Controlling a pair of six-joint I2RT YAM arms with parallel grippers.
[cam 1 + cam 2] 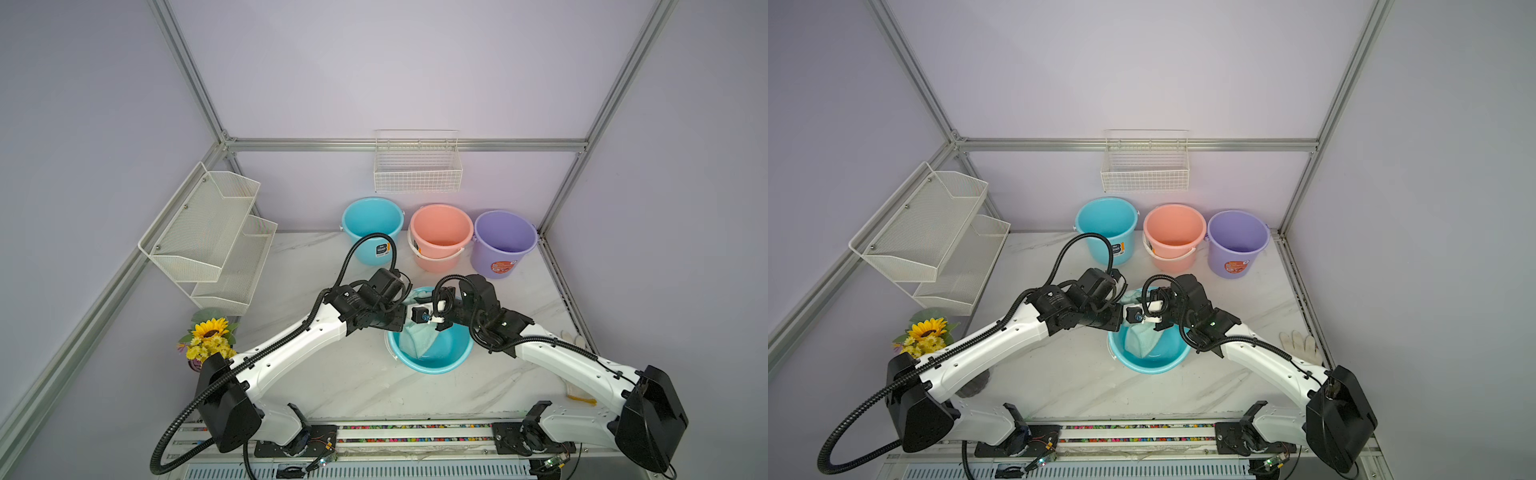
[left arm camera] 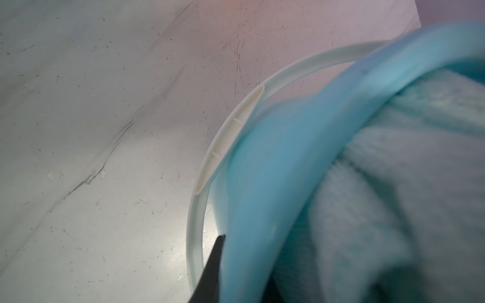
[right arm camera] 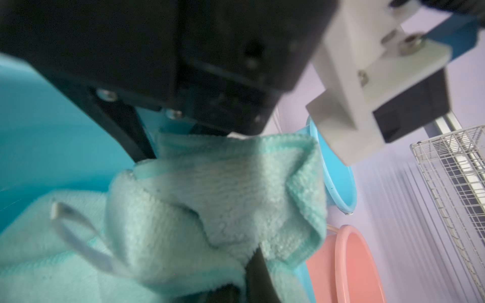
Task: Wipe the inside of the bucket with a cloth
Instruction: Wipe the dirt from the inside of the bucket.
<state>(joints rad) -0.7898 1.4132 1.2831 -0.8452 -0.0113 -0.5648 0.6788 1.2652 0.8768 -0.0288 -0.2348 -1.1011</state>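
A light blue bucket (image 1: 432,359) (image 1: 1154,363) with a white handle (image 2: 207,168) sits mid-table between my two arms. The pale mint-green cloth (image 1: 417,338) (image 1: 1142,338) hangs down inside it. My left gripper (image 2: 244,283) is shut on the bucket's wall (image 2: 275,157) at the rim, one finger outside and one inside. My right gripper (image 3: 241,286) is over the bucket's mouth, shut on a bunched fold of the cloth (image 3: 210,189). The cloth's white tag loop (image 3: 76,236) hangs free. In both top views the wrists hide the fingertips.
Blue (image 1: 372,226), pink (image 1: 440,235) and purple (image 1: 505,241) buckets stand along the back wall. A wire basket (image 1: 417,166) hangs above them. A mesh shelf (image 1: 212,232) and sunflowers (image 1: 210,336) are on the left, a white glove (image 1: 575,338) at the right edge.
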